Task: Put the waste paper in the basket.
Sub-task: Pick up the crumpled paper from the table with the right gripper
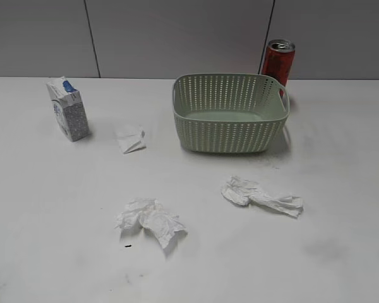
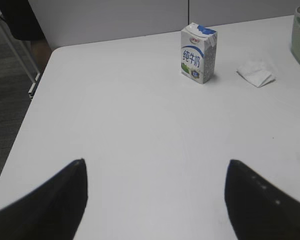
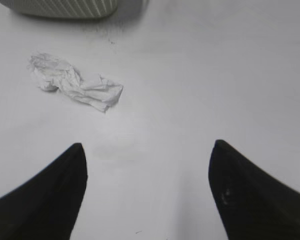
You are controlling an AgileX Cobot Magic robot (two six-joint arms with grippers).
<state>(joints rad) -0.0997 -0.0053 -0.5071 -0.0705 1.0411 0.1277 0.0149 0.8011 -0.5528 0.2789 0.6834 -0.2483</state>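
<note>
A wide white worktop (image 1: 44,252) fills the scene, grey wall panels behind it. Toward the back sits a pale green plastic basket (image 1: 230,134), rectangular with rounded corners and slotted sides, nothing visible inside. A red drink can (image 1: 279,60) stands just behind its right corner. At far left is an upright white and blue milk carton (image 1: 67,108).

Three crumpled white paper wads lie loose on the worktop: one long twisted wad (image 1: 260,196) in front of the basket, one bulky wad (image 1: 150,219) nearer the front, one small folded wad (image 1: 131,139) between carton and basket.

The left gripper (image 2: 155,195) and right gripper (image 3: 146,187) hover above bare worktop, jaws spread wide, holding nothing.

Risk, as a judgement: the thin, springy paper may slip from a shallow pinch or snag the basket rim, and a careless reach could topple the can or carton.
</note>
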